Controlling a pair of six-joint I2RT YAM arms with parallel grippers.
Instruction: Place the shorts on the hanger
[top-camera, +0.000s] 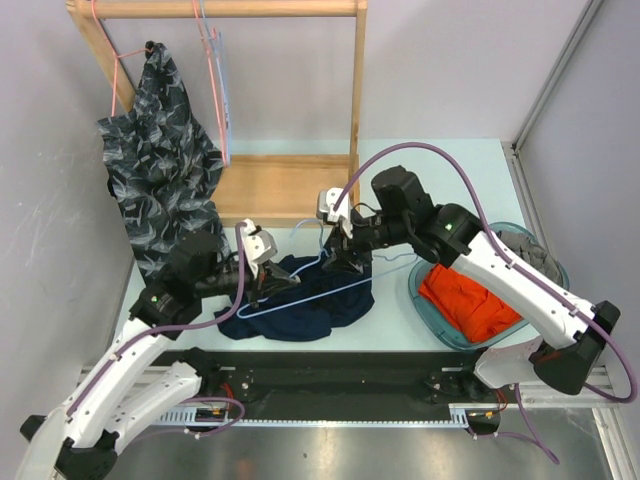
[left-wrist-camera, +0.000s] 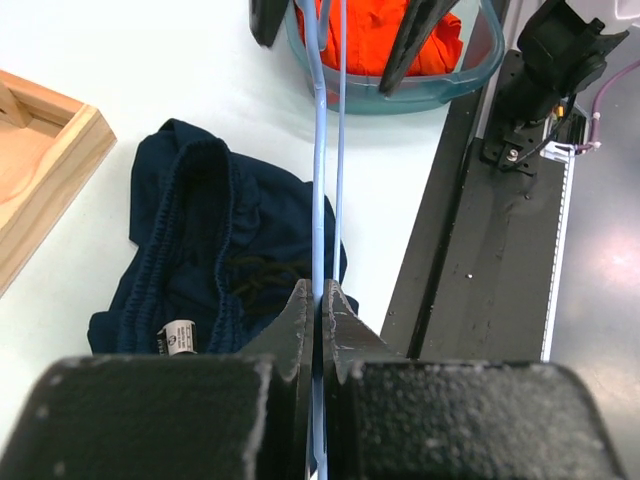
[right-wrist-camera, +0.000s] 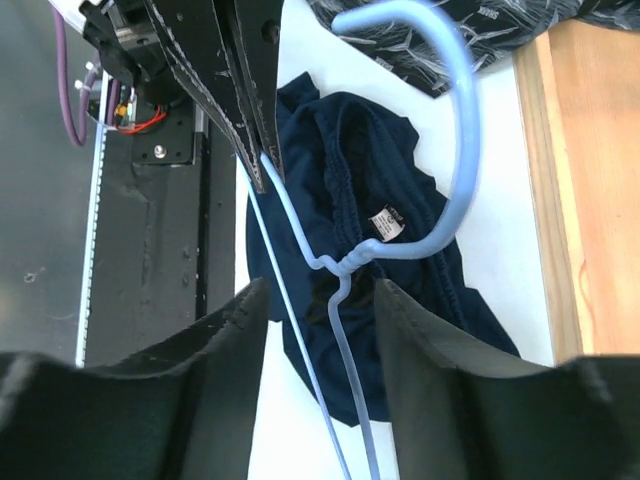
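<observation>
Left gripper (left-wrist-camera: 320, 292) is clamped tight on one wire of the hanger (left-wrist-camera: 318, 180), pinching it edge-on, apparently to hold the frame steady over the shorts (left-wrist-camera: 215, 240). These lie crumpled on the table (left-wrist-camera: 150, 60) with the white label (left-wrist-camera: 178, 337) showing, directly beneath the held wire and spreading out to one side of those fingers. Right gripper (right-wrist-camera: 320, 290) has its fingers apart, straddling the hanger's twisted neck without closing on it, probably placed to take over the hook end
</observation>
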